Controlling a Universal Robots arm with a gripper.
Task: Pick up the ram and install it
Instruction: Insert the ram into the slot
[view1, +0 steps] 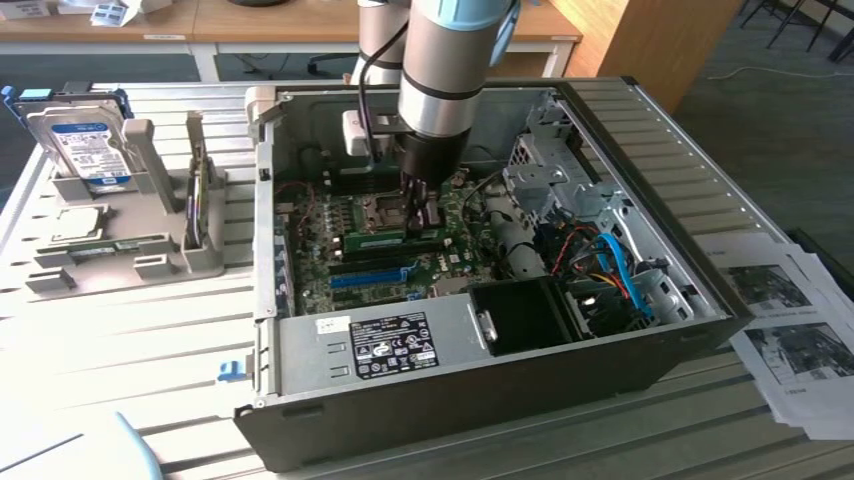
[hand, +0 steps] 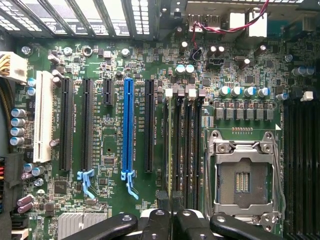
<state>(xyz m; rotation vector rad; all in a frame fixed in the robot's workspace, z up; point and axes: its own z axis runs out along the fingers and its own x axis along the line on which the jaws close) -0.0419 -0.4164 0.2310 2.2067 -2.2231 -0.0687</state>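
Computer case (view1: 641, 130), side open: contains motherboard (hand: 110, 145), blue expansion slot (hand: 128, 125), processor socket (hand: 242, 177) and blue cables (view1: 617, 262). Grey rack (view1: 160, 265) at the exterior view's left: hard drive (view1: 83, 145) upright, processor chip (view1: 78, 225) flat. Arm (view1: 447, 60) vertical, reaching into the case. Gripper (hand: 172, 220) clamped on the ram (hand: 176, 150), held edge-up at the memory slots (hand: 192, 145) beside the socket.

No legible text on the power-supply label (view1: 390, 343) or hard-drive label (view1: 88, 150).
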